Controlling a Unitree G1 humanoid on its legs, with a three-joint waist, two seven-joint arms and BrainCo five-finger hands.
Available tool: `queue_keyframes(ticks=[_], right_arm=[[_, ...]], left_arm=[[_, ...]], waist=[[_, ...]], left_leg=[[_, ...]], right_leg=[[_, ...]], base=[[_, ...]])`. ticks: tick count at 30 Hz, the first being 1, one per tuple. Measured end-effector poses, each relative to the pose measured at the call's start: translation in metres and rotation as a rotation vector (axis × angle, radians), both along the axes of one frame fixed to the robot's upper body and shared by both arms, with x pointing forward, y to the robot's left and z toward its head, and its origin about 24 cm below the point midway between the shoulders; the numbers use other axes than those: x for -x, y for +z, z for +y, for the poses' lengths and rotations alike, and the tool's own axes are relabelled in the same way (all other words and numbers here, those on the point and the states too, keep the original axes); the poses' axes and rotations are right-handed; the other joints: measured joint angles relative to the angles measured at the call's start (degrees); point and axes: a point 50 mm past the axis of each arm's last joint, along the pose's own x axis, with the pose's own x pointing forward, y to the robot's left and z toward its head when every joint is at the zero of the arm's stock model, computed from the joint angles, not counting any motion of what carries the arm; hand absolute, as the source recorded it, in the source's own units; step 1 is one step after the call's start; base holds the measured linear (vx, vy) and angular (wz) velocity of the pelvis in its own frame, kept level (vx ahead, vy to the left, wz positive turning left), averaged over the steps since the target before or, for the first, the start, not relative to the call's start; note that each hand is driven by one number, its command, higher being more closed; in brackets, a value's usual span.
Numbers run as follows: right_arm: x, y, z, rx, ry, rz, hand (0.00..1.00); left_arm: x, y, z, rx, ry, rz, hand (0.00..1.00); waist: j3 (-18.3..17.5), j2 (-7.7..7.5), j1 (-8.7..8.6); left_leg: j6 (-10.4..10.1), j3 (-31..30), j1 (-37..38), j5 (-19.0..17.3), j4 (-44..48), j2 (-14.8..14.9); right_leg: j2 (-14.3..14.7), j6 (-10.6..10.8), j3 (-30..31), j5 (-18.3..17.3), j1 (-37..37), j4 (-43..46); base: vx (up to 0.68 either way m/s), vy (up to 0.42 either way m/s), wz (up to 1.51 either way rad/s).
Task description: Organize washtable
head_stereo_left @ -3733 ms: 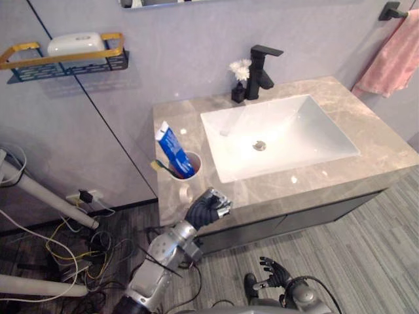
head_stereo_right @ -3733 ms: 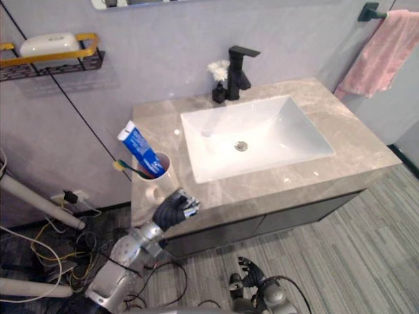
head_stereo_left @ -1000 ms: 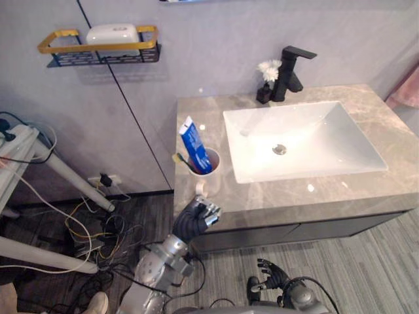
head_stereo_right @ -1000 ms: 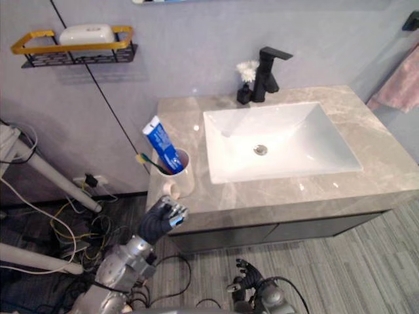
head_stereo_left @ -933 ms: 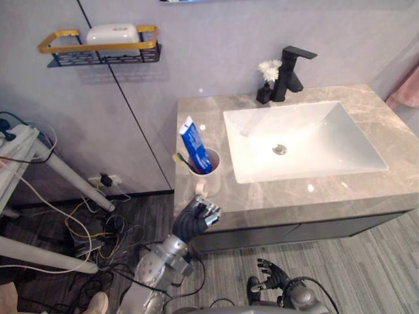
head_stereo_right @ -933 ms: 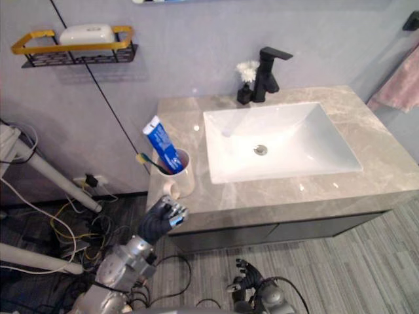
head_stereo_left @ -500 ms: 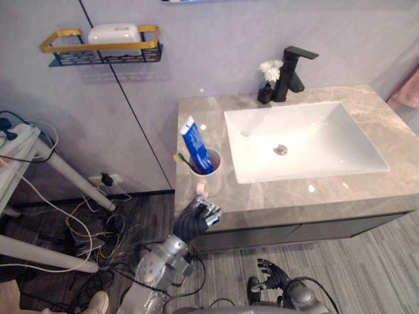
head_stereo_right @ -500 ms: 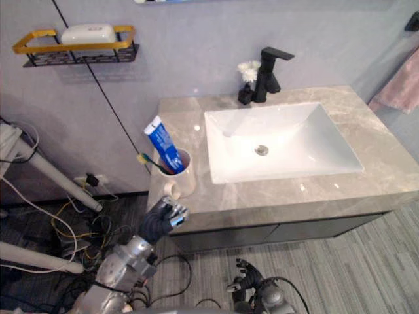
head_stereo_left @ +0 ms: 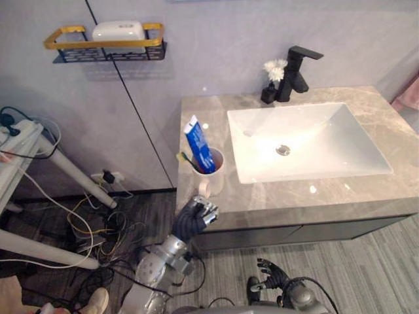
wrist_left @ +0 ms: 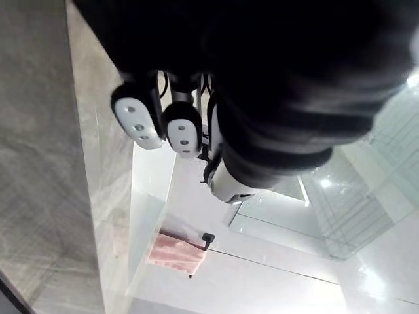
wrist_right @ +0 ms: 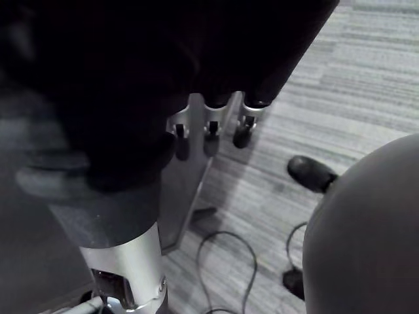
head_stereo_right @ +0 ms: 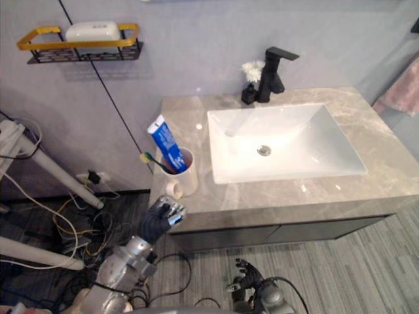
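- A grey marble-patterned surface (head_stereo_left: 275, 196) carries a white rectangular basin (head_stereo_left: 327, 150) sunk into its right part.
- A cream ceramic mug (head_stereo_left: 213, 182) stands upright on the surface near its front left corner, just beside the basin's left edge, its handle turned to the front.
- A blue and white toothpaste tube (head_stereo_left: 198, 142) leans in the mug, cap end down, and a toothbrush with a yellow-green handle (head_stereo_left: 186, 159) juts out over the mug's left rim.
- The left hand (head_stereo_left: 195, 219) is held level at the surface's front left edge, just in front of the mug's handle, fingers curled into a fist with nothing in them.
- The right hand (head_stereo_left: 270, 275) is low over the striped floor, fingers loosely apart and holding nothing.
- A black angular tap (head_stereo_left: 296, 72) stands behind the basin, with a small black vase of white flowers (head_stereo_left: 269, 93) just beside it.
- On the wall, a black wire shelf with a gold rail (head_stereo_left: 105, 51) holds a white rounded box (head_stereo_left: 118, 31).
- A pink towel (head_stereo_left: 410, 98) shows at the far right edge.
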Motion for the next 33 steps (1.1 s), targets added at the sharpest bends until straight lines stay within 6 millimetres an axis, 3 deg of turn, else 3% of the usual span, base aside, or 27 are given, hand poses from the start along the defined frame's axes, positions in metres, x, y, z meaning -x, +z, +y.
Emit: queue_keyframes(ticks=[33], right_arm=[[0.0088,-0.004,0.0047,-0.003,-0.026,0.019,0.0]], left_arm=[[-0.0015,-0.0081,-0.0006,-0.026,0.103,0.03,1.0]], waist=[[-0.04,-0.46,0.0]], left_leg=[[-0.01,-0.29,0.0,0.07,0.04,-0.03]], right_leg=[[-0.07,0.0,-0.21,0.0,0.12,-0.02]], base=[[0.0,0.0,0.0]])
